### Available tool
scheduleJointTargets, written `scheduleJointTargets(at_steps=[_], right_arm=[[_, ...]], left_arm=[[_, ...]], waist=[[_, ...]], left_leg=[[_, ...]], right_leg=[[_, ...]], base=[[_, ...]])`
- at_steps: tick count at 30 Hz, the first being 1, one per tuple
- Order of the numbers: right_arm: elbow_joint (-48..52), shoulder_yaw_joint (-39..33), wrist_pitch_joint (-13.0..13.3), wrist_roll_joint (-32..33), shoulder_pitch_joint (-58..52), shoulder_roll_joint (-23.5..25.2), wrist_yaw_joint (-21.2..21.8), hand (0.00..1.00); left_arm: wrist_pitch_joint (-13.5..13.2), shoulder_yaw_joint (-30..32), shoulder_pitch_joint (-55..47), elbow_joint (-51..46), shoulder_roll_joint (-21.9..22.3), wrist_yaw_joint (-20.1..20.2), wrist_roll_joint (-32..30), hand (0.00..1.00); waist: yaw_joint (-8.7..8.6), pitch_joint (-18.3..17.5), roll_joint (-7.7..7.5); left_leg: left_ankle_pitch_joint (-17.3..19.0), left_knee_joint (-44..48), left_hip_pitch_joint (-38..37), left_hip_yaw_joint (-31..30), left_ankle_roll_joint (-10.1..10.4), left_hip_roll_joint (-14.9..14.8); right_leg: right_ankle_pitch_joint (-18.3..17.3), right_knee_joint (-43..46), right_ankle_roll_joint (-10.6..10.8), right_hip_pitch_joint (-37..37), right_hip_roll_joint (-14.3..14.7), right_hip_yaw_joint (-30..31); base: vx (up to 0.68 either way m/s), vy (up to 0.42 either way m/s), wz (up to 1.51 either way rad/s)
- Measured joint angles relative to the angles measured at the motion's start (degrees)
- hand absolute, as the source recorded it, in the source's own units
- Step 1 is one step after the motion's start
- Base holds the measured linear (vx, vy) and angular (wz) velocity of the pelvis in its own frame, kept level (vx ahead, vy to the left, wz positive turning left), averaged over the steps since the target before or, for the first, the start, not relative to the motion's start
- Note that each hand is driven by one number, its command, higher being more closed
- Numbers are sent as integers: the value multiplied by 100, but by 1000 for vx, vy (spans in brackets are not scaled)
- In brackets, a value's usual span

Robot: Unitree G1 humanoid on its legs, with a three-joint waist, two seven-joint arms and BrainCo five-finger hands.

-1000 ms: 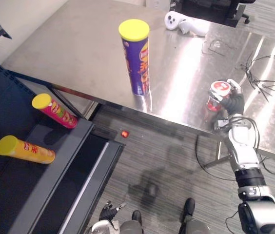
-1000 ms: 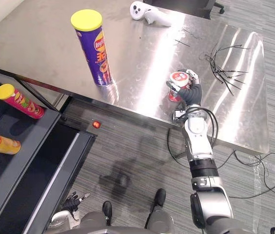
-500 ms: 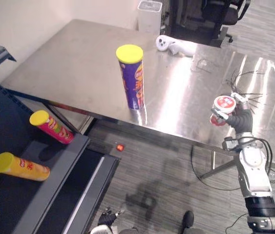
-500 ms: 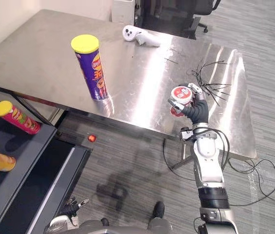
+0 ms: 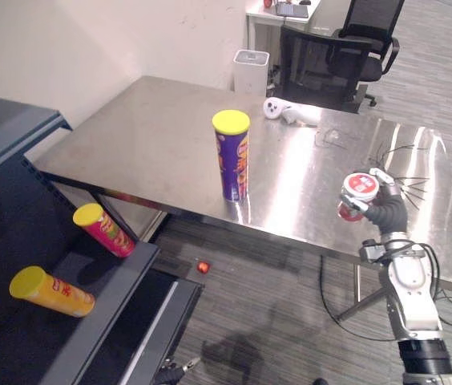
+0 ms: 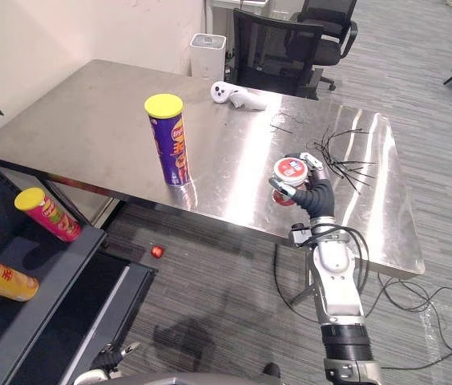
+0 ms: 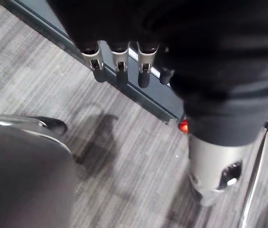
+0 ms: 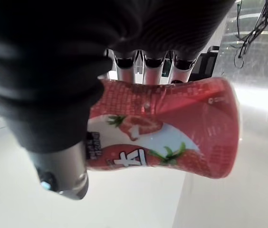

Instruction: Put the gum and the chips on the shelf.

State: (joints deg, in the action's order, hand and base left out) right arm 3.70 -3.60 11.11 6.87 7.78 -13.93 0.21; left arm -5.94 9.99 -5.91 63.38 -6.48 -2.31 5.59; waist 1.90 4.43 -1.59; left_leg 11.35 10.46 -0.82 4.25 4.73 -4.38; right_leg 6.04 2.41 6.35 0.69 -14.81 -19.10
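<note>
The gum (image 6: 290,176), a red tub with a white lid and strawberry print, sits in the right hand (image 6: 316,198), whose fingers (image 8: 152,62) curl round one side of it while the thumb closes on the other. The tub leans over on a slant and hangs above the right front part of the steel table (image 5: 142,132), close to the table's near edge. The chips (image 5: 232,156), a tall purple can with a yellow lid, stand upright on the same table, well apart from the gum and towards the robot's left, also not far from the near edge. Past the chips, at the far side of the table, lies a white controller (image 5: 288,112), and a loose tangle of black cable ties (image 5: 403,162) lies just beyond the held tub. The dark shelf (image 5: 127,271) stands to the left of the table and lower than its top; on it stand two other cans, a pink can (image 5: 105,230) nearer the table and an orange can (image 5: 53,290) further out, both with yellow lids. The left hand (image 7: 119,58) hangs low over the grey floor beside the shelf's base, its fingers straight and loose, holding nothing. A small red object (image 5: 203,266) lies on the floor under the table's edge, and a black office chair (image 5: 340,54) and a white bin (image 5: 251,67) stand behind the table.
</note>
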Motion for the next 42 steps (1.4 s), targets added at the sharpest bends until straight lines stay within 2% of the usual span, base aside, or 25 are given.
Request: scheduleJointTargets(at_steps=[2,4,6,7,8,9,10,11,12,13,14,17,19,21,22,26,30,32,35,42], right_arm=[[0,101,1,8,3,74,-14,100],[-4,180,1,49,74,129,-63,100],[-17,173,10,87,271,167,-125,100],[-25,165,10,92,332,165,-152,100],[-31,130,11,93,419,165,-226,100],[-33,37,11,89,437,167,-256,100],[-34,-22,10,83,431,168,-279,100],[-14,-104,11,66,437,177,-343,100],[37,-212,16,39,420,173,-376,100],[80,-350,32,31,354,170,-431,100],[128,-497,33,-7,236,161,-504,100],[399,-824,32,-17,-174,166,-554,100],[604,-862,32,-27,-392,258,-549,100],[750,-999,35,-28,-494,385,-564,100],[767,-1069,38,-28,-505,433,-619,100],[555,-1143,36,-45,-480,566,-739,100],[191,-1130,8,-232,-441,599,-794,100],[154,-1096,-5,-250,-436,599,-856,100],[145,-995,-55,-256,-376,599,-868,100],[77,-705,-68,-420,-227,599,-832,100]], left_arm=[[28,28,-1,71,-42,-8,62,0],[24,120,15,57,-11,-8,102,0],[29,164,119,45,15,-9,104,0],[30,164,132,31,15,-19,103,0],[27,171,152,-16,20,-40,103,0],[32,176,175,-54,66,-77,108,0],[33,176,160,-69,71,-100,111,0],[35,257,114,-65,90,-139,111,0],[56,423,57,16,187,-149,110,0],[117,495,-15,49,251,-157,108,0],[123,603,-131,51,306,-171,108,0],[156,690,-267,71,295,-183,107,0],[158,747,-310,69,263,-184,89,0],[159,748,-288,67,230,-182,83,0],[158,755,-274,54,225,-191,17,0],[158,778,-289,50,202,-237,-27,0],[153,593,-288,26,121,-236,-11,0],[150,597,-285,-17,107,-239,-3,0],[147,604,-288,-19,111,-243,46,0],[146,615,-339,-50,56,-225,99,0]], waist=[[12,50,-32],[54,139,-20],[98,226,60],[108,259,86],[126,373,99],[151,445,118],[149,467,110],[142,497,69],[117,504,208],[89,504,303],[-9,482,353],[-15,448,359],[-30,381,252],[-67,341,218],[-120,313,210],[-142,283,146],[-107,259,67],[-28,252,6],[-7,255,-36],[52,240,-143]], left_leg=[[-2,123,165,-274,4,37],[-70,183,321,-651,111,76],[-311,178,704,-1228,271,90],[-423,167,826,-1252,336,80],[-769,140,1034,-969,355,66],[-1243,-10,1189,-304,175,60],[-1492,-233,1165,87,48,55],[-1635,-607,1067,958,-277,38],[-1389,-587,1010,1777,-472,-122],[-1162,-529,954,2330,-453,-227],[-1077,-581,885,2589,-497,-251],[-1143,-654,995,2762,-603,-156],[-1212,-937,1007,2634,-621,83],[-1375,-1287,956,2593,-626,244],[-1494,-1480,953,2496,-705,354],[-1607,-1588,910,2478,-854,473],[-1569,-1588,715,2485,-870,467],[-1551,-1589,716,2530,-843,460],[-1493,-1621,716,2598,-781,460],[-1500,-1624,763,2797,-777,388]], right_leg=[[-281,226,15,-38,-76,-191],[-413,207,12,-180,-73,-546],[-509,15,7,-329,23,-1182],[-517,-23,-5,-349,58,-1363],[-565,-60,-79,-417,72,-1682],[-638,-56,-192,-497,50,-2009],[-695,-42,-244,-540,5,-2152],[-827,-25,-144,-625,-57,-2434],[-866,-31,-88,-715,35,-2679],[-901,-31,-44,-798,88,-2899],[-954,59,32,-827,77,-3158],[-979,178,153,-879,-48,-3527],[-884,99,264,-884,-67,-3622],[-812,-12,261,-870,-58,-3636],[-753,-61,263,-841,-55,-3645],[-665,133,195,-761,-200,-3504],[-793,700,-3,-739,-420,-3350],[-829,715,-58,-687,-427,-3229],[-852,626,-89,-671,-408,-3111],[-875,400,-131,-564,-292,-2886]], base=[[-87,-84,71],[-73,-121,105],[-96,-165,142],[-175,-170,151],[-210,-149,159],[-214,-134,162],[-200,-55,158],[-187,44,125],[-143,61,129],[-108,134,122],[-36,83,111],[-71,130,84],[-43,160,52],[-30,125,49],[-23,98,37],[16,56,8],[43,-22,-2],[26,-51,-11],[-5,-48,-10],[-23,-54,-17]])
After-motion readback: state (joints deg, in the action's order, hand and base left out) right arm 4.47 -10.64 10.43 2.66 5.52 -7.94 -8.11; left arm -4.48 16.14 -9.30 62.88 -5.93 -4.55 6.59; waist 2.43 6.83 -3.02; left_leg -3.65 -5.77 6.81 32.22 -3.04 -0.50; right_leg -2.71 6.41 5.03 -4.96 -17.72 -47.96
